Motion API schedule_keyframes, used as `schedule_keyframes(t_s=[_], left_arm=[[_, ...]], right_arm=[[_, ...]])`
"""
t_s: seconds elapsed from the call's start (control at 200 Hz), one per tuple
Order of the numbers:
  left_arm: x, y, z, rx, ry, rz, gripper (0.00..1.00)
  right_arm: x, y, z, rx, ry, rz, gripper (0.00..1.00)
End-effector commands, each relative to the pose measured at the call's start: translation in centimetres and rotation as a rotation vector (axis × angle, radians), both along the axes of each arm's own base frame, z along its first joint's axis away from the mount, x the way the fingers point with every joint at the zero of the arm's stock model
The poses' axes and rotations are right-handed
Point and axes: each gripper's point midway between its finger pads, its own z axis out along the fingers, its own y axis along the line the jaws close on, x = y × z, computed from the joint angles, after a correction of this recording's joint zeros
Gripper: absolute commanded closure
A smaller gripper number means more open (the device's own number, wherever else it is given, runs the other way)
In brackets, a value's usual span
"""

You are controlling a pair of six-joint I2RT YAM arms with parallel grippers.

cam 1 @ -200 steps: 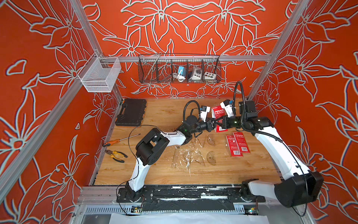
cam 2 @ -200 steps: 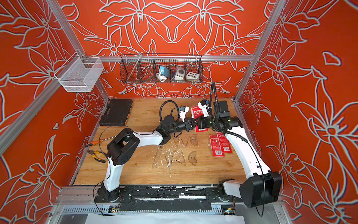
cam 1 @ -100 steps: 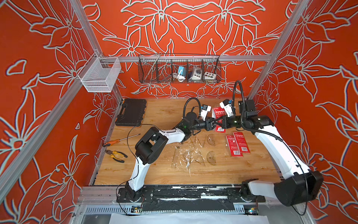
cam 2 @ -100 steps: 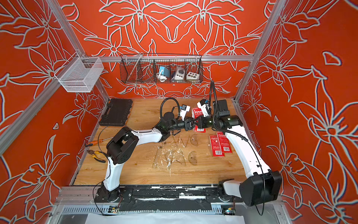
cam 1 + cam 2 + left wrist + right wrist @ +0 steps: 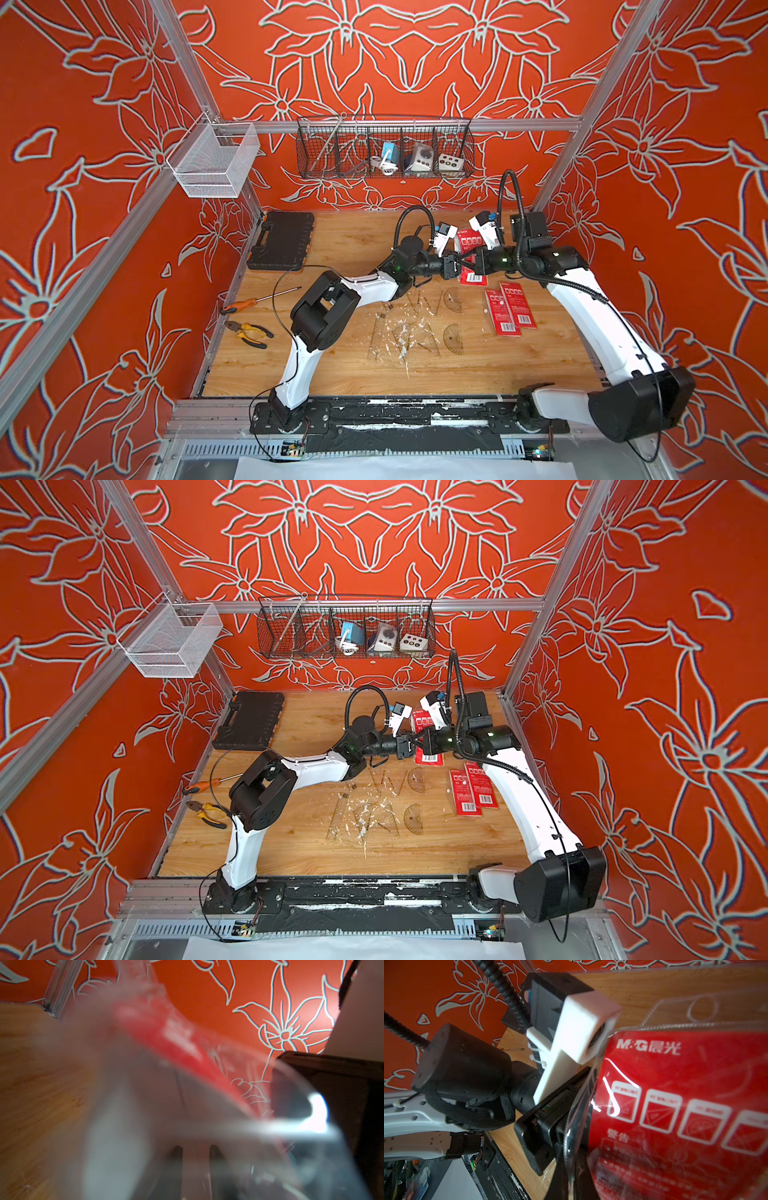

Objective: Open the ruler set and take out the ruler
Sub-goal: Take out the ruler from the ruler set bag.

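Ruler set [image 5: 472, 277] in right gripper [image 5: 474, 263], beside left gripper [image 5: 457, 265]

Left arm [image 5: 374, 286] and right arm [image 5: 582, 307] stretch toward each other, wrists level, meeting right of frame centre. Right gripper [image 5: 473, 262] clamps the ruler set [image 5: 473, 279]; left gripper [image 5: 457, 265] finger gap is unclear.

I work inside a lab test cell: aluminium frame [image 5: 519, 124], orange flower-patterned walls [image 5: 415, 54], wooden tabletop [image 5: 353, 241]. A wire basket [image 5: 332, 145] hangs on the back wall. Pliers [image 5: 249, 333], a screwdriver [image 5: 249, 303] and a black tool case [image 5: 282, 240] lie nearby.
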Motion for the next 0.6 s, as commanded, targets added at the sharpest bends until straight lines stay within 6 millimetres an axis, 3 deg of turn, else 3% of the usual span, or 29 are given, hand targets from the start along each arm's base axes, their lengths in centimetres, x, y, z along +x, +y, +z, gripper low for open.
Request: schedule_keyframes(t_s=[0.0,0.15,0.245,0.52,0.595], left_arm=[[-4.0,-1.5,4.1,-0.103,-0.121,-0.143,0.75],[-4.4,-1.5,4.7,-0.110,-0.126,-0.167,0.68],[-4.4,-1.6,4.9,-0.109,-0.128,-0.181,0.68],[-4.3,-1.0,4.5,-0.112,-0.103,-0.183,1.00],[-4.1,-0.4,4.4,-0.114,-0.091,-0.166,1.00]], right_arm=[[-0.6,2.0,0.6,0.037,-0.015,0.104,1.00],[-0.8,2.1,0.6,0.042,-0.013,0.110,1.00],[-0.9,2.2,0.8,0.046,-0.015,0.117,1.00],[-1.4,1.5,0.2,0.010,-0.012,0.099,1.00],[-1.0,0.7,-0.2,-0.034,-0.020,0.056,1.00]])
